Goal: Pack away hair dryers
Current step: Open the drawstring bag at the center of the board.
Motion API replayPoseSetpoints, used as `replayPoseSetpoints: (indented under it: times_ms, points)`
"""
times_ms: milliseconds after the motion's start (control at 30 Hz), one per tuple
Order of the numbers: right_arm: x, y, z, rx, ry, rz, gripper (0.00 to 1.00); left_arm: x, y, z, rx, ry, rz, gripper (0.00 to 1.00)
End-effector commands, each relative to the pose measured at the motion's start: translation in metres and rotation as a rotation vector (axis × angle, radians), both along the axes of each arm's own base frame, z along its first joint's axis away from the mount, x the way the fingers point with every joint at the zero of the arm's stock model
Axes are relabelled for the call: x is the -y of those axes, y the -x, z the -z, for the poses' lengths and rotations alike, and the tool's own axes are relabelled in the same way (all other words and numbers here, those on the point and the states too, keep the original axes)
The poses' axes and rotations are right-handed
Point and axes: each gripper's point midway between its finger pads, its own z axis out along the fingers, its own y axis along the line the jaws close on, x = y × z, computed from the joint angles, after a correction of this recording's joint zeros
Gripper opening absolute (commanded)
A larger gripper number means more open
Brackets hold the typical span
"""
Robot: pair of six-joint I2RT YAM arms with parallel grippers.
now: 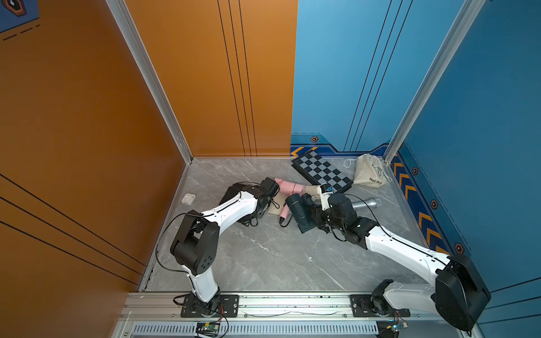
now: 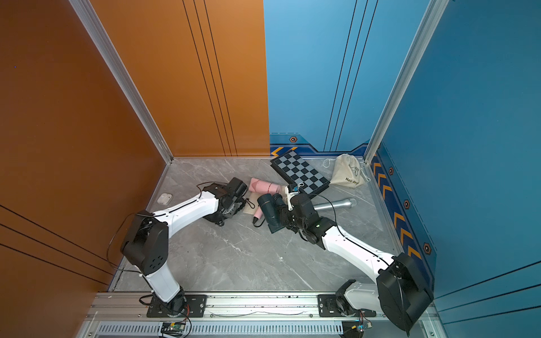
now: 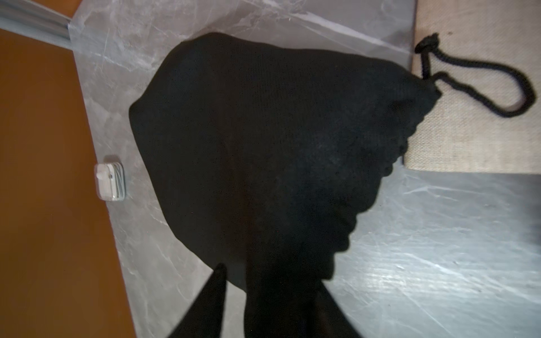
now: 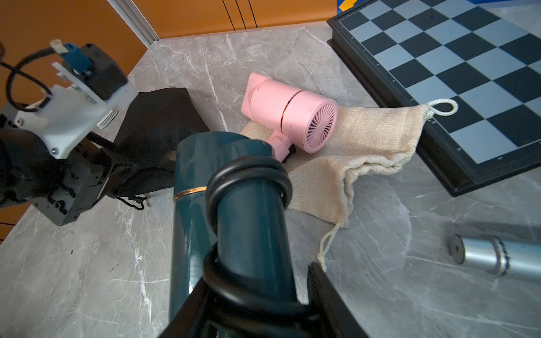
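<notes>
Nearby: pink dryer (image 4: 281,108), black bag (image 3: 263,146), chessboard (image 4: 456,67)

Cloth bag (image 1: 369,171) near back corner: printed "Hair Dry"; rest hidden

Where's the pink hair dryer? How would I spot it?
Find the black-and-grey chessboard at the back of the table, by the blue wall. Just beside it, partly on a flat beige cloth bag, lies the pink hair dryer. It is the only pink thing; its neighbour is the dark teal dryer.
</notes>
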Motion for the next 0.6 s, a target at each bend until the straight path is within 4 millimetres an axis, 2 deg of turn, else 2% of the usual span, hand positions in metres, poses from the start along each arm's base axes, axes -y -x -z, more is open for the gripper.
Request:
replayPoseSetpoints:
  times_ms: [0,67,200,267,300,433,567]
  points:
    - [-0.016,-0.003,-0.024,0.055,-0.077,-0.031,0.18,-0.010,-0.012,-0.011,0.017,-0.026,-0.017,0.06]
    - [-0.026,-0.001,-0.021,0.037,-0.074,-0.072,0.18,-0.010,-0.014,-0.019,0.030,-0.015,-0.010,0.01]
    - [-0.055,0.005,-0.016,0.004,-0.084,-0.179,0.18,-0.013,-0.011,-0.026,0.037,0.030,-0.012,0.00]
    - [-0.065,0.001,-0.011,-0.012,-0.088,-0.207,0.18,-0.013,-0.008,-0.028,0.039,0.051,-0.010,0.00]
    - [-0.079,0.009,-0.009,-0.015,-0.089,-0.246,0.18,-0.013,-0.007,-0.028,0.041,0.060,-0.010,0.00]
    - [-0.104,0.003,-0.007,-0.021,-0.127,-0.280,0.18,-0.010,-0.002,-0.029,0.047,0.107,-0.007,0.00]
    - [-0.119,-0.007,-0.006,-0.004,-0.140,-0.267,0.18,-0.008,0.002,-0.030,0.048,0.131,0.000,0.00]
